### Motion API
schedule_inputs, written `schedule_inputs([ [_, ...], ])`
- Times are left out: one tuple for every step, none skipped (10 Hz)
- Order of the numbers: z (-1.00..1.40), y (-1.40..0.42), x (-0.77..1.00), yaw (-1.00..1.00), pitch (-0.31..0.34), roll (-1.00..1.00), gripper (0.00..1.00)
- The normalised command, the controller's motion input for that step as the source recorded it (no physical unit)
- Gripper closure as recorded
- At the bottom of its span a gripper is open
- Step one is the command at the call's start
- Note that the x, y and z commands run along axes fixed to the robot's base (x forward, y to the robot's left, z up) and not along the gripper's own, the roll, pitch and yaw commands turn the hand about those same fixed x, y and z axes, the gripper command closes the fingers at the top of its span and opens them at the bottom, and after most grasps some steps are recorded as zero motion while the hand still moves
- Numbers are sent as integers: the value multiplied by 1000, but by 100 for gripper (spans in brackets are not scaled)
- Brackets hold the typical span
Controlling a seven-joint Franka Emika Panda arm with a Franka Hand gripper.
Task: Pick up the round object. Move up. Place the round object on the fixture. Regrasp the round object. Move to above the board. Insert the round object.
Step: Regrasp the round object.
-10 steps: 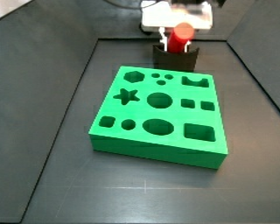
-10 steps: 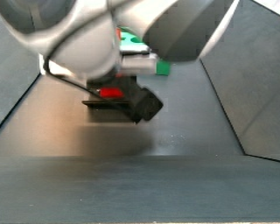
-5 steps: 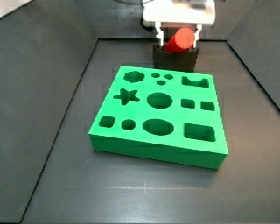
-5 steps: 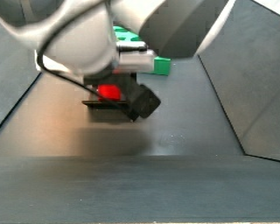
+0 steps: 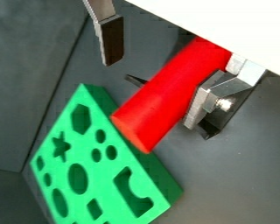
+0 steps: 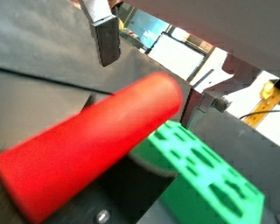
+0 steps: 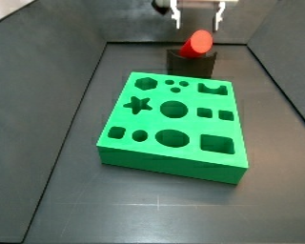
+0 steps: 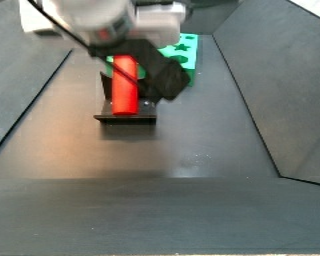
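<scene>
Smooth, glossy red round object [image 7: 196, 42] lying in the notch of the dark, blocky fixture [image 7: 191, 64], at twelve o'clock of the thick green board [image 7: 172, 124]. Gripper [image 7: 197, 12] hovering just above, jaws spread wide, gripping nothing, peg below between the silver fingers [image 5: 108, 33].

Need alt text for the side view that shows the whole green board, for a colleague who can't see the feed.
The round object, a red peg, rests on the dark fixture behind the green board, end-on to the camera. The gripper hangs open just above it at the frame's top edge, fingers either side and not touching. The board's cut-outs are all empty.
</scene>
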Motion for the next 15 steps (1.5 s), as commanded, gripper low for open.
schedule_inputs([
  [334,5,-25,-29,95,52,0],
  [1000,-911,-4,3,49,1000,0],
  [1000,-993,-5,2,45,1000,0],
  [994,-1000,-20,2,38,1000,0],
  [956,-1000,-68,1,28,1000,0],
  [820,-917,-80,1,23,1000,0],
  [514,-676,-57,1,19,1000,0],
  [354,-544,-46,2,18,1000,0],
  [122,-345,-30,2,15,1000,0],
  [38,-88,-13,3,11,1000,0],
  [24,17,-24,3,8,1000,0],
  [4,1,-16,4,6,1000,0],
  [4,-21,-8,6,0,1000,0],
  [12,-15,-10,6,-1,1000,0],
  [9,-19,-5,8,-5,1000,0],
])
